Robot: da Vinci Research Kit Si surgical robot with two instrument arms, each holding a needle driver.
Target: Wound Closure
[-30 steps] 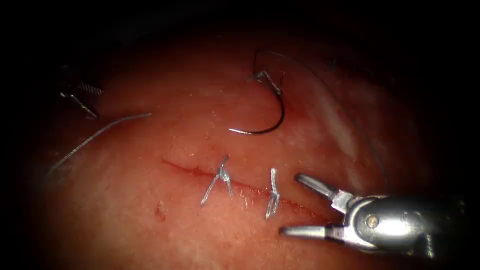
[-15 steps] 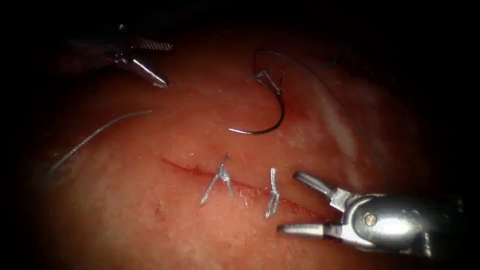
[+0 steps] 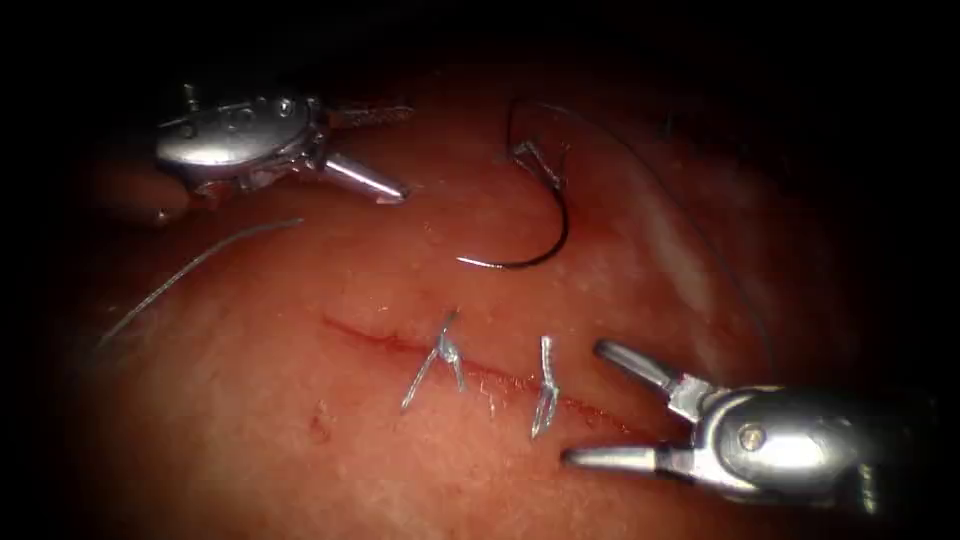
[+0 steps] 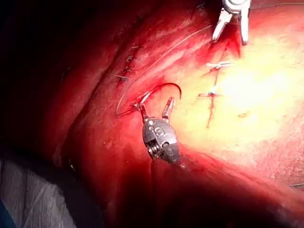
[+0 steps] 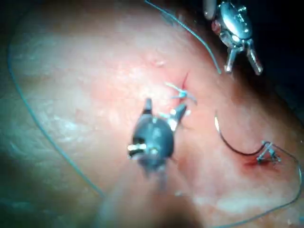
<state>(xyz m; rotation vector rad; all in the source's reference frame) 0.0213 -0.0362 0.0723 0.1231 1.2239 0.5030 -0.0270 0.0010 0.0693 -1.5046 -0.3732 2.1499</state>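
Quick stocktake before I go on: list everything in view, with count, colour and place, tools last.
tissue: one, pink-red, under everything.
cut: one, dark red line, running across the middle of the endoscope view.
stitches: two, pale thread, tied across the cut, the second to its right.
needle: one, dark, curved, lying free on the tissue above the cut, held by neither tool.
thread: one, dark, running from the needle's end in an arc to the right.
cut end of thread: one, pale, upper left of the cut.
left tool: silver, jaws open, holding nothing, upper left.
right tool: silver, jaws open, holding nothing, at the cut's right end.
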